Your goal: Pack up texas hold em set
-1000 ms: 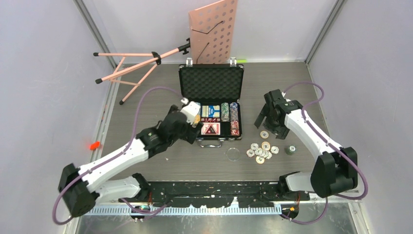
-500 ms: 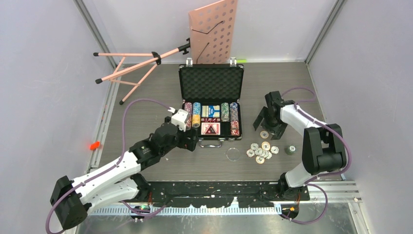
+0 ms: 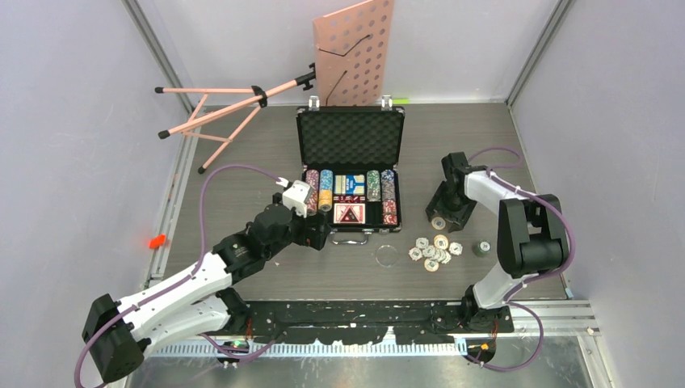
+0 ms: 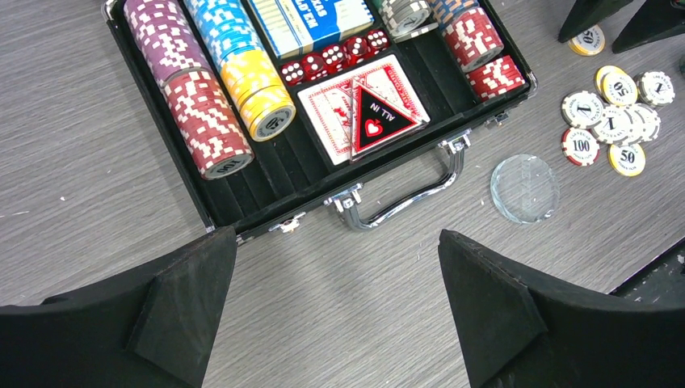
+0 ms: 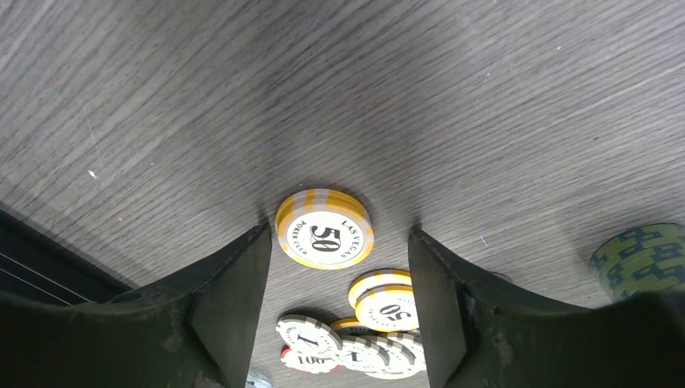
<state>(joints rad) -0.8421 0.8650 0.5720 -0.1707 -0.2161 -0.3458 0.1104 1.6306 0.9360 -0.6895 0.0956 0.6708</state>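
The left gripper (image 4: 337,242) hung spread wide and empty before the black ribbed briefcase (image 3: 350,139), which lay open and foam-lined on the grey wood-grain worktop (image 3: 452,129). To its right, the right gripper (image 5: 339,234) stood spread astride a flat yellow-rimmed 50 chip (image 5: 325,229). Thin, smooth and round, the chip might skid or flip out of a pinch and scatter the loose chips (image 3: 432,252) nearby.

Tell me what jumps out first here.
An open black briefcase sits mid-table, its tray packed with chip rows, cards and red dice. Right of it lie loose chips, where the right jaws straddle a yellow 50 chip. A pink music stand sits at the back.
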